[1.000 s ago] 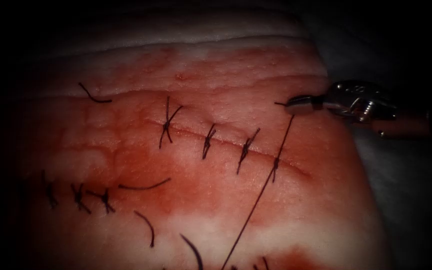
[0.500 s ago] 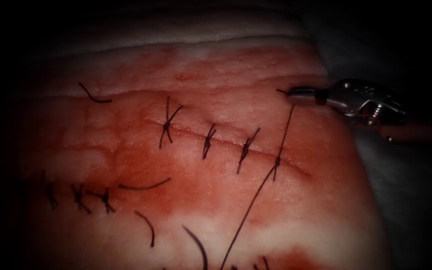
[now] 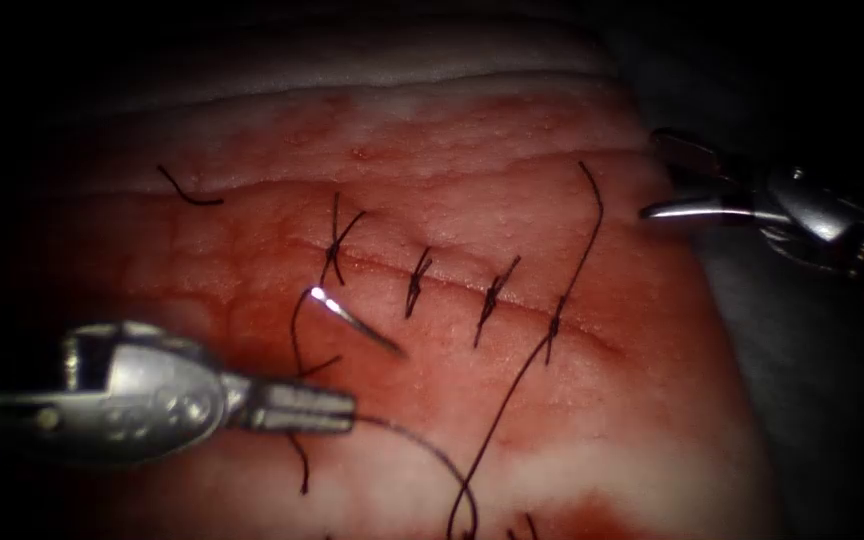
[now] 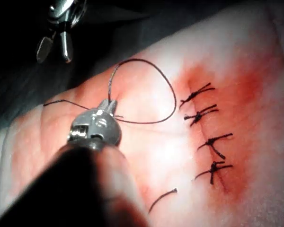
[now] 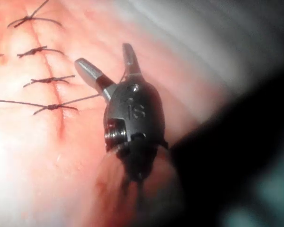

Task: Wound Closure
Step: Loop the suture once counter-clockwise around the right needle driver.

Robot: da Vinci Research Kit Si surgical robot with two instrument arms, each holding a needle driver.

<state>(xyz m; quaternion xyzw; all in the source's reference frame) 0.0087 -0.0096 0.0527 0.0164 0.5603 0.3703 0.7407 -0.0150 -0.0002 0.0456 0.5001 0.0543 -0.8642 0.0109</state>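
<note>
**Inspector:** Endoscope view?

**Assistant:** The left arm's silver needle driver (image 3: 348, 410) is clenched on the dark suture thread (image 3: 582, 230), left of the cut. The curved steel needle (image 3: 357, 322) is in neither tool and sits on the red-stained pork tissue (image 3: 552, 430) beside the slanting cut (image 3: 592, 335), towards its left end. Whether its point is buried cannot be told. The right arm's needle driver (image 3: 649, 175) is released, grasping nothing, off the tissue's right edge.

**Inspector:** Left wrist view?

**Assistant:** The left tool (image 4: 111, 104) pinches the thread (image 4: 173, 94), which loops just past its tip. The right tool (image 4: 54, 56) hangs spread and well apart.

**Inspector:** Right wrist view?

**Assistant:** The right tool (image 5: 103, 54) gapes, empty. Four knotted stitches (image 5: 47, 80) cross the cut (image 5: 61, 125).
</note>
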